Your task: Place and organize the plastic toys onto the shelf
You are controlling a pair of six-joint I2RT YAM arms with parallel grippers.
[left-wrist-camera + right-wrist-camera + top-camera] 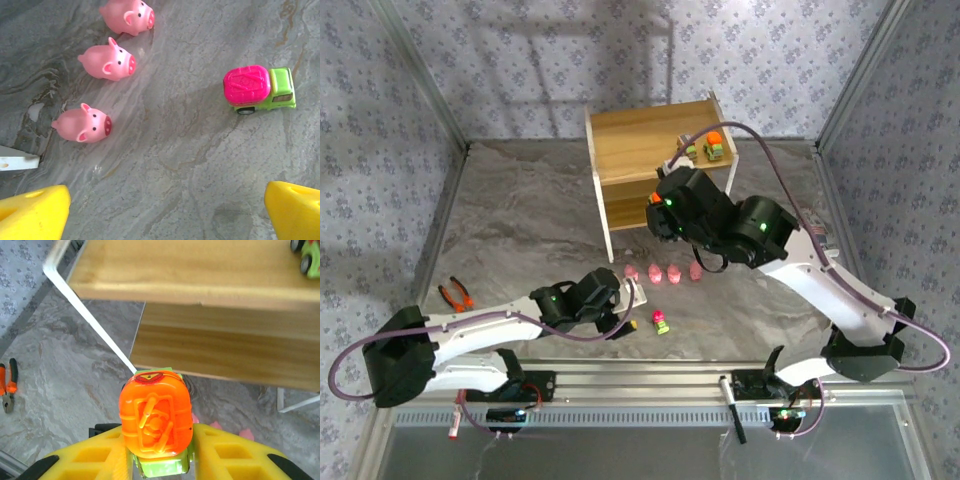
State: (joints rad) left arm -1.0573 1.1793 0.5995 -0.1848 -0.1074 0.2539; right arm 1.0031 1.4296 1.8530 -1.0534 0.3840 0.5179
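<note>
Just before the small two-tier shelf of smooth light wood (190, 270), the right gripper (159, 450) is clamped on a glossy green plastic car with ribbed orange top (156, 425). Next, I judge, it must be carried forward and set inside. Further from the shelf, the left gripper (162, 215) holds its fingers apart near rounded pink plastic pigs (82, 125).
</note>
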